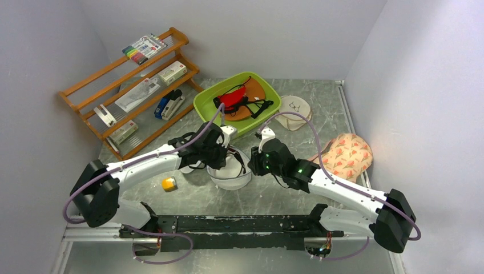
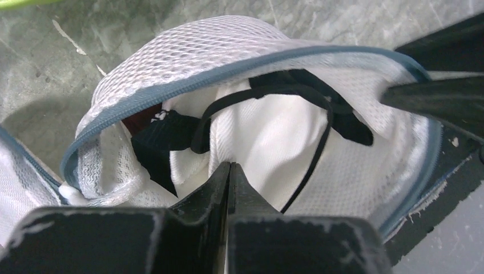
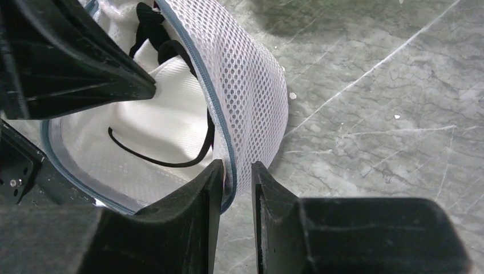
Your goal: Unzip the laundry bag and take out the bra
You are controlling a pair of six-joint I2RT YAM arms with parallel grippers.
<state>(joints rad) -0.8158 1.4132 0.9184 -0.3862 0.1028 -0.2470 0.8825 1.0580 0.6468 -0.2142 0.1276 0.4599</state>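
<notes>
The laundry bag (image 1: 233,177) sits in the middle of the table (image 1: 285,197), between the two arms. It is open like a bowl. Its white net wall has a gray-blue zipper rim (image 2: 188,85) all the way round.

The bra (image 2: 164,136) is inside the bag. From the left wrist camera it looks like white cloth with black straps and a thin dark strap (image 2: 318,142) looping over it. A tiny bit of dark red shows next to it.

The left gripper (image 2: 229,171) reaches into the bag. Its two fingers are pressed tight together with no gap, and the tips touch the bra's white cloth. I cannot tell if they pinch any cloth.

The right gripper (image 3: 235,178) is at the right side of the bag. Its fingers are nearly closed, and the net wall and zipper rim are squeezed between them.

Behind the bag is a green tray (image 1: 205,105) with a bright red garment (image 1: 233,98) in it. To its right lies a cream pouch (image 1: 294,111) with a small glasses picture. A peach flower pouch (image 1: 349,154) lies near the right wall. A small yellow thing (image 1: 169,184) lies left of the bag.

A wooden rack (image 1: 85,91) leans at the back left. It holds a pack of colored pens (image 1: 144,47) and some small boxes. There is writing on them, but it is too small to read.
</notes>
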